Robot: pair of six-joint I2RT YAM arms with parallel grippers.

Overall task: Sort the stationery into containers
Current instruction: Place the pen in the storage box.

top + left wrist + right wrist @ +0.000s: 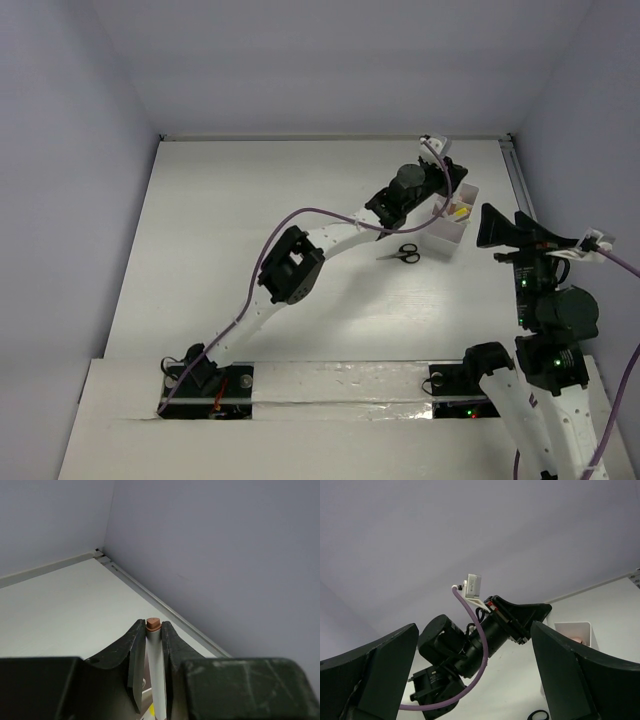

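My left gripper (452,192) hangs over the white container (445,238) at the back right, shut on a white pen (157,670) with a reddish-brown end. The pen stands upright between the fingers (131,650), and its lower end is hidden. Something yellow (460,212) lies inside the container. The black-handled scissors (407,254) lie flat on the table just left of the container. My right gripper (498,228) hovers to the container's right, open and with nothing in it. In the right wrist view its fingers (375,675) frame the left arm, the container (574,630) and a scissor loop (538,715).
The grey side wall and its rail (165,610) run close behind the left gripper. The back wall (330,60) closes off the far edge of the table (250,200). The left arm (290,270) stretches diagonally across the middle, with a purple cable (310,215) arching over it.
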